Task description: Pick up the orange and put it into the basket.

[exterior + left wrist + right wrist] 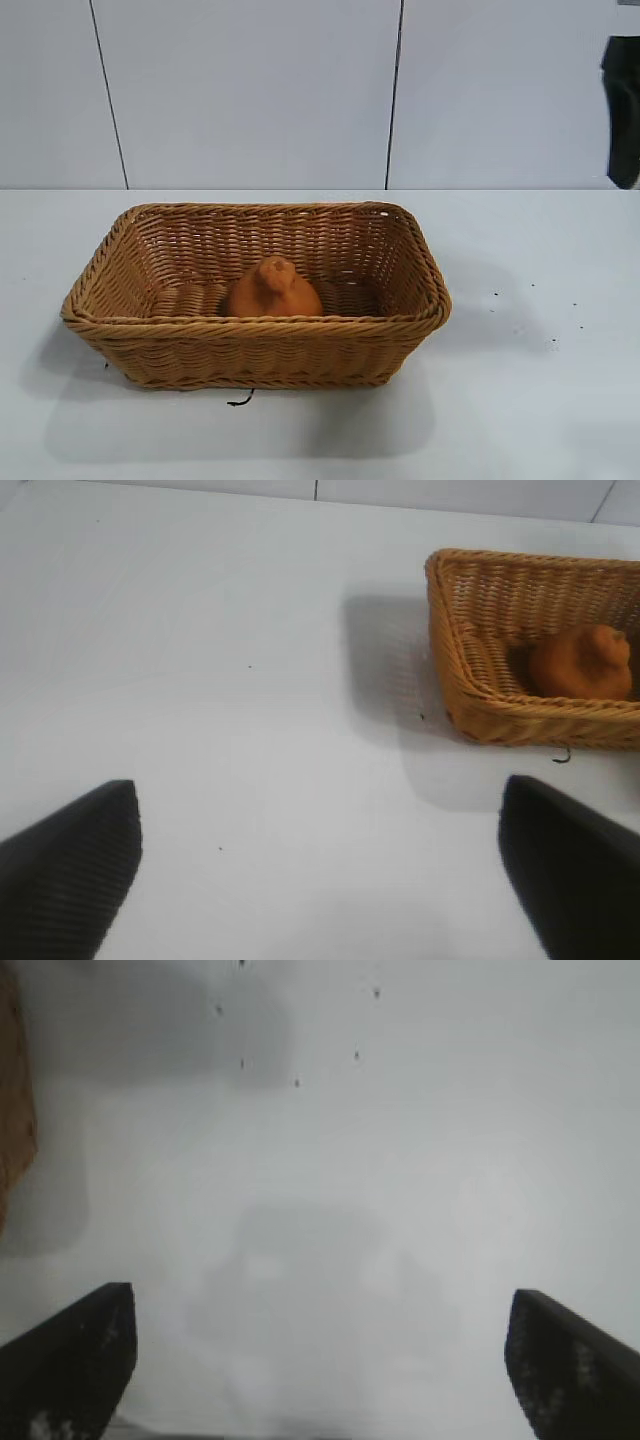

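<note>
Jaws on both arms stand wide apart and hold nothing. In the left wrist view the left gripper hangs over bare white table, its two dark fingers spread to either side, with the basket well off ahead of it. In the right wrist view the right gripper points down at the table, its shadow spread on the surface beneath, and only a sliver of the basket's wicker shows at the picture's edge.

Seen from the exterior camera, the basket sits near the table's middle, long side facing the camera. The orange rests on the basket's floor, close to the near wall and roughly centred along it, knobby top up. A dark part of the right arm shows at about 2 o'clock from the basket, well apart from it. Small dark specks dot the table at the basket's 3 o'clock.
</note>
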